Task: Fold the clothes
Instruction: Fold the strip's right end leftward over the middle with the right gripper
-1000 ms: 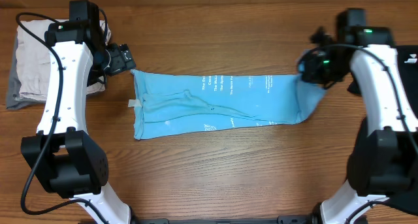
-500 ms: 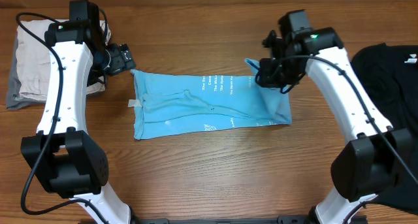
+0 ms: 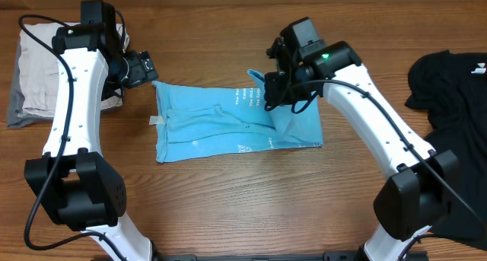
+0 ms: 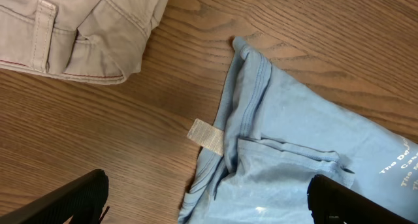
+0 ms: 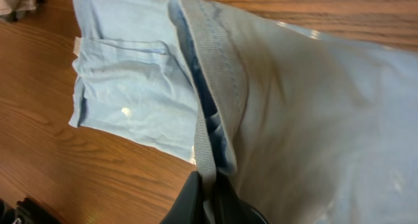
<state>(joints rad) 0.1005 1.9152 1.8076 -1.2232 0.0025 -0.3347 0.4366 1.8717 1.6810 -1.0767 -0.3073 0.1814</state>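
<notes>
right arm [image 3: 358,71] dragged shirt hem [image 3: 259,82] leftward

Cloth T-shirt [image 3: 205,124] — wood table [image 3: 228,204], perhaps matt

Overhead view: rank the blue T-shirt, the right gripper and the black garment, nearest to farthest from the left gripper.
1. Blue T-shirt: its near corner lies right beside the open left gripper.
2. Right gripper: mid-table, shut on the shirt's lifted hem.
3. Black garment: at the table's far right edge.
</notes>
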